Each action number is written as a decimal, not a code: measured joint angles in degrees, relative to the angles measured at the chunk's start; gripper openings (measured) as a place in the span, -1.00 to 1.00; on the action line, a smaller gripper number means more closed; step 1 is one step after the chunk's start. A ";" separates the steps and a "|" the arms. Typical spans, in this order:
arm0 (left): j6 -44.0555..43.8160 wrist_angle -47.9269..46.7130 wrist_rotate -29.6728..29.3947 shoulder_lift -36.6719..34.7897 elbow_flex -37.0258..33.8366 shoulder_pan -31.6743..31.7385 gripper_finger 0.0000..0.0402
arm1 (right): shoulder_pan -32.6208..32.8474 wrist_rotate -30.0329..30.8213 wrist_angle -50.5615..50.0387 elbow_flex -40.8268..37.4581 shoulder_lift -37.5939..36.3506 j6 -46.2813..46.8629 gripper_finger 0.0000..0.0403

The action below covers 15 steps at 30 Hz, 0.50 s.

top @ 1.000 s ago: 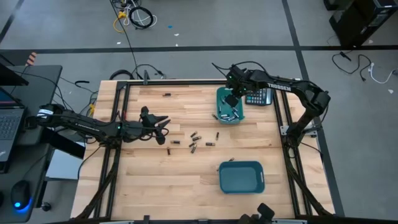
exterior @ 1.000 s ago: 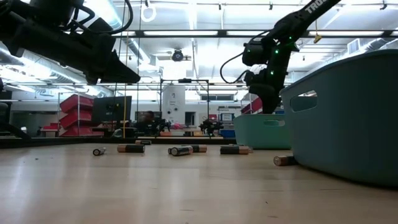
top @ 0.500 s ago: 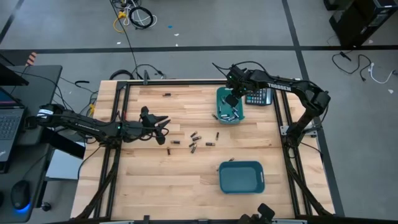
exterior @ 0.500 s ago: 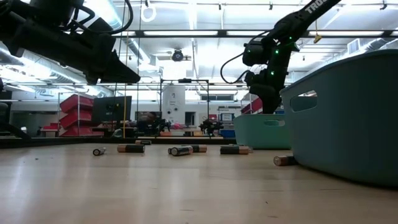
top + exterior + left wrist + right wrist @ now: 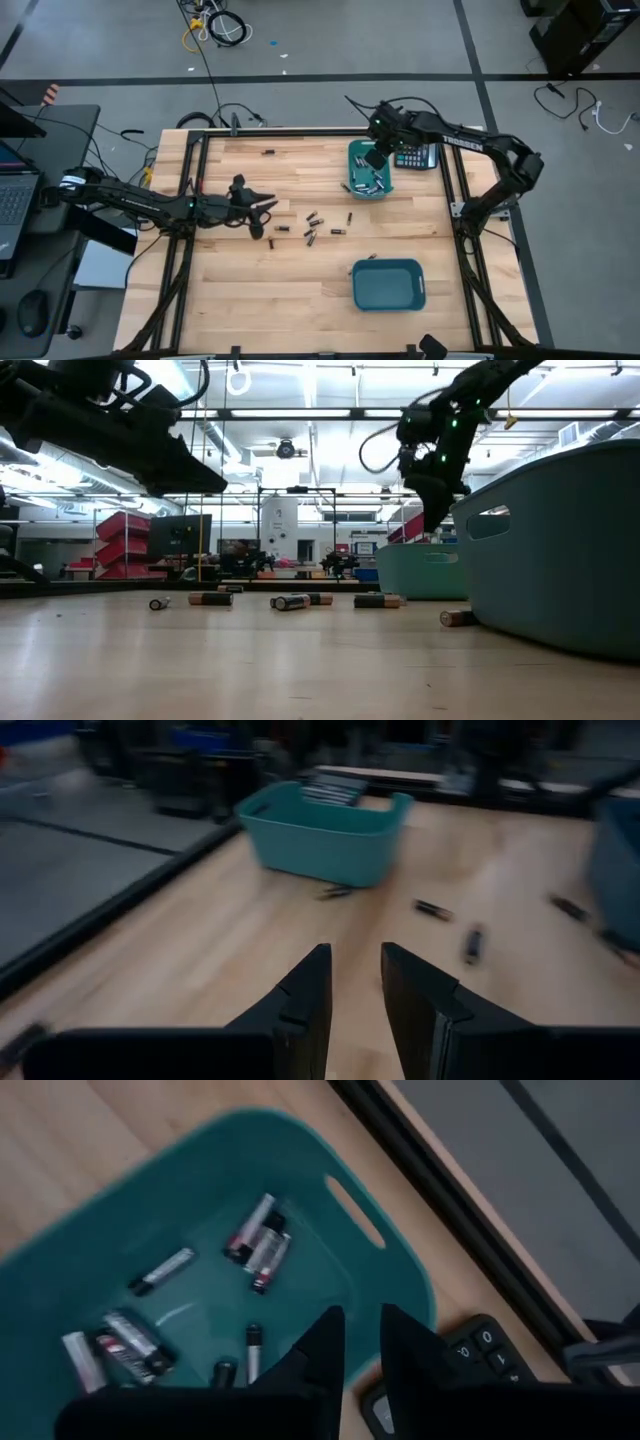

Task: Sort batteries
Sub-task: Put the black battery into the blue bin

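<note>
Several small batteries point(image 5: 310, 226) lie loose on the wooden table between the arms; they show in the low view as batteries point(image 5: 290, 601) on their sides. More batteries point(image 5: 258, 1245) lie on the floor of the far teal bin point(image 5: 366, 172). My right gripper point(image 5: 372, 157) hangs over that bin's far end, fingers down and a narrow gap apart with nothing between them point(image 5: 362, 1342). My left gripper point(image 5: 262, 212) hovers above the table left of the loose batteries, its fingers a narrow gap apart and empty point(image 5: 355, 985). A second teal bin point(image 5: 388, 284) stands near the table's near edge.
A black calculator point(image 5: 415, 157) lies just right of the far bin. Single batteries lie apart: one battery point(image 5: 268, 152) near the far edge, one battery point(image 5: 372, 256) just beyond the near bin. Black frame rails run along the table's sides. Bare wood shows at the near left.
My right gripper has risen higher above the far bin and drawn slightly toward the far right corner. My left gripper has shifted a little toward the loose batteries. The batteries on the table have kept their places.
</note>
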 joint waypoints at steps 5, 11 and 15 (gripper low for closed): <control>0.80 -0.86 10.34 0.01 0.00 0.00 -0.54 | 4.67 -1.33 -0.20 0.00 -4.23 0.01 -0.73; 0.46 -5.21 16.00 0.02 0.00 0.00 -0.54 | 12.54 -1.45 -0.94 0.00 -8.85 -0.04 -0.73; -0.15 -8.16 16.38 0.02 0.00 0.00 -0.54 | 18.25 -1.51 -0.75 0.02 -10.92 -0.04 -0.73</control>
